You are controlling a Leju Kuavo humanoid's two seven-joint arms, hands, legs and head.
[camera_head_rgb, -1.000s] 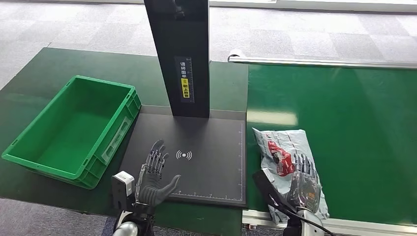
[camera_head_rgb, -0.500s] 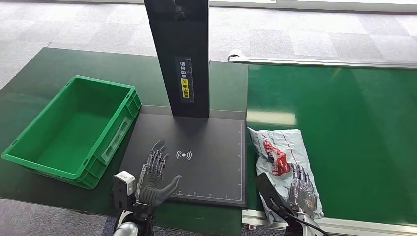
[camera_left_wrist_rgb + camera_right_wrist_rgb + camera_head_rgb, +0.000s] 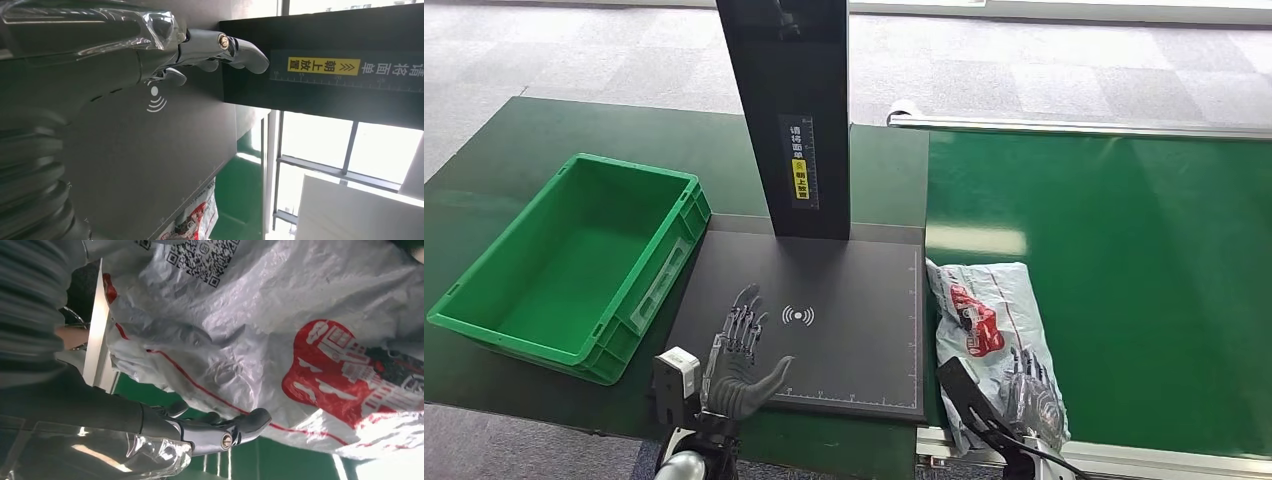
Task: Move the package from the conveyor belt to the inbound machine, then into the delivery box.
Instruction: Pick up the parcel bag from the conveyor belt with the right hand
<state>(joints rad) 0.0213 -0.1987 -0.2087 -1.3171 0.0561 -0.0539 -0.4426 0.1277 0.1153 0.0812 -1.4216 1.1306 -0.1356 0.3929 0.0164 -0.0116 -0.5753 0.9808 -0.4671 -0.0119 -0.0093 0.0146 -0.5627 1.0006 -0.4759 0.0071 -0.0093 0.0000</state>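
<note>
A grey plastic package (image 3: 987,305) with a red print lies on the green conveyor belt (image 3: 1124,270), at its left edge near me. My right hand (image 3: 1029,395) rests on the package's near end with its fingers spread. In the right wrist view, the fingers of my right hand (image 3: 150,430) sit beside the crumpled package (image 3: 280,325). My left hand (image 3: 739,360) hovers open over the front left of the black inbound machine's platform (image 3: 854,300). The left wrist view has my left hand (image 3: 100,65) above the scan symbol and a corner of the package (image 3: 197,222).
The machine's black post (image 3: 789,110) rises at the back of the platform. An empty green delivery box (image 3: 629,172) stands left of it on the dark green table. A metal rail (image 3: 1074,127) borders the belt's far side.
The package has slid a little left, up to the belt's left edge. My right hand moved down. The left hand has stayed put.
</note>
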